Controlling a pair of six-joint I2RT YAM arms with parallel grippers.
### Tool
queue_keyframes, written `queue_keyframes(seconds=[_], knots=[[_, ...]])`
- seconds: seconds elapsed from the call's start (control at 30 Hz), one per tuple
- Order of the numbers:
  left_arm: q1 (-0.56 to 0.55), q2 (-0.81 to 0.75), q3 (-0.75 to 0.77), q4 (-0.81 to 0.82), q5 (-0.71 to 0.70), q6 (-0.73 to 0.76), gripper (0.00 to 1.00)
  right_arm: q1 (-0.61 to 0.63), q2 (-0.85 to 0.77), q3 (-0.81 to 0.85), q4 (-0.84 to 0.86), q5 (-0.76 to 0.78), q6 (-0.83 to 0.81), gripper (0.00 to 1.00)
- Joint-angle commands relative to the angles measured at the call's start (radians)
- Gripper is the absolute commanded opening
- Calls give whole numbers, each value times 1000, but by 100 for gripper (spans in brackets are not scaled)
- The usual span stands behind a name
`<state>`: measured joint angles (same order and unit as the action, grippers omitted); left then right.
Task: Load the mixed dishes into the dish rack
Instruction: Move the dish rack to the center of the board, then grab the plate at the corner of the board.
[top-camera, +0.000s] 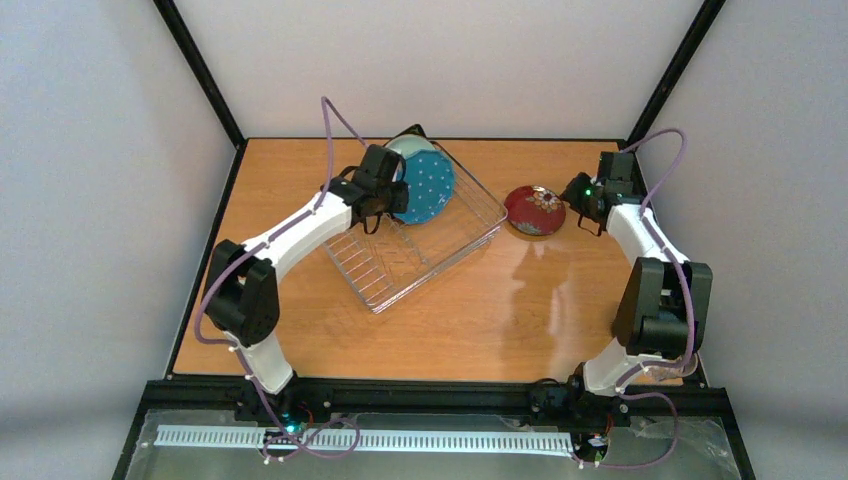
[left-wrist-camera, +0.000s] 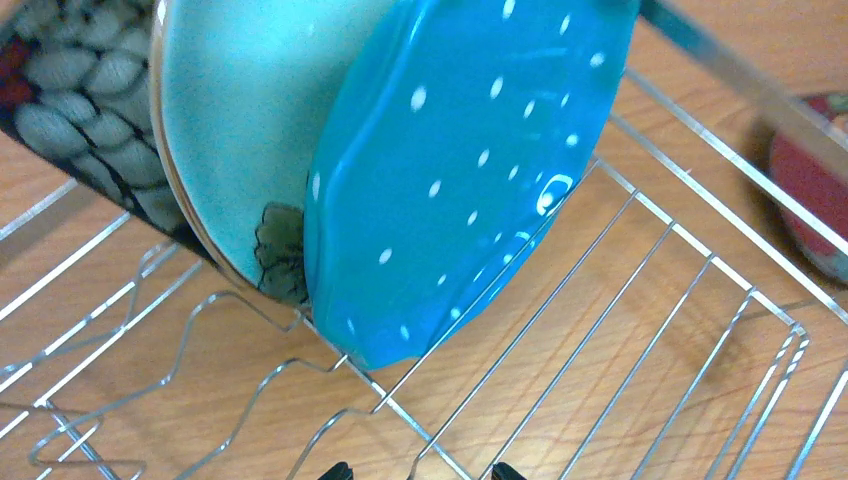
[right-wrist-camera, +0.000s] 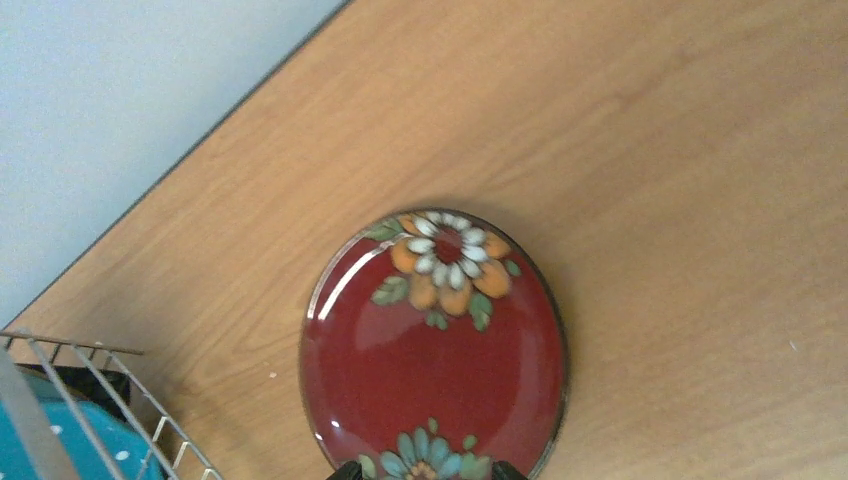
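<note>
Three plates were stood on edge, overlapped, in the dish rack (top-camera: 390, 270): black square floral plate (left-wrist-camera: 60, 110), pale mint plate (left-wrist-camera: 240, 120), blue dotted plate (left-wrist-camera: 470, 170). The left hand (left-wrist-camera: 418, 472) was held released near the blue one. The small red floral plate (right-wrist-camera: 435, 360) was laid flat on the table (top-camera: 480, 320) beside the rack, under the released right hand (right-wrist-camera: 422, 472).

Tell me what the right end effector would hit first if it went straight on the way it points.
Probably the small red floral plate, lying flat on the table straight ahead of the right end effector; the gap between them is unclear.
</note>
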<state>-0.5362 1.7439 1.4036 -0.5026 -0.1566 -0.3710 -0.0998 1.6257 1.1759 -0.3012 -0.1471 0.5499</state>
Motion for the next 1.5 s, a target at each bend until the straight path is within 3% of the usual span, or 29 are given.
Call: queue_keyframes(seconds=[0.0, 0.4, 0.83, 0.93, 1.33, 1.37, 1.47], knots=[[-7, -49, 82, -34, -12, -11, 77, -42, -24, -72, 44, -38, 76, 74], [-7, -156, 58, 108, 139, 8, 77, -107, -6, -226, 187, -172, 206, 74], [-8, -183, 45, 165, 251, 17, 78, -134, 62, -261, 255, -219, 212, 78], [-8, -189, 43, 178, 274, 25, 90, -144, 71, -274, 270, -222, 211, 78], [-8, -214, 11, 260, 367, 36, 92, -150, 144, -279, 337, -249, 212, 80], [-8, -214, 11, 263, 370, 35, 98, -150, 150, -279, 342, -250, 211, 80], [-8, -209, 12, 266, 378, 36, 100, -151, 165, -277, 353, -258, 213, 80]])
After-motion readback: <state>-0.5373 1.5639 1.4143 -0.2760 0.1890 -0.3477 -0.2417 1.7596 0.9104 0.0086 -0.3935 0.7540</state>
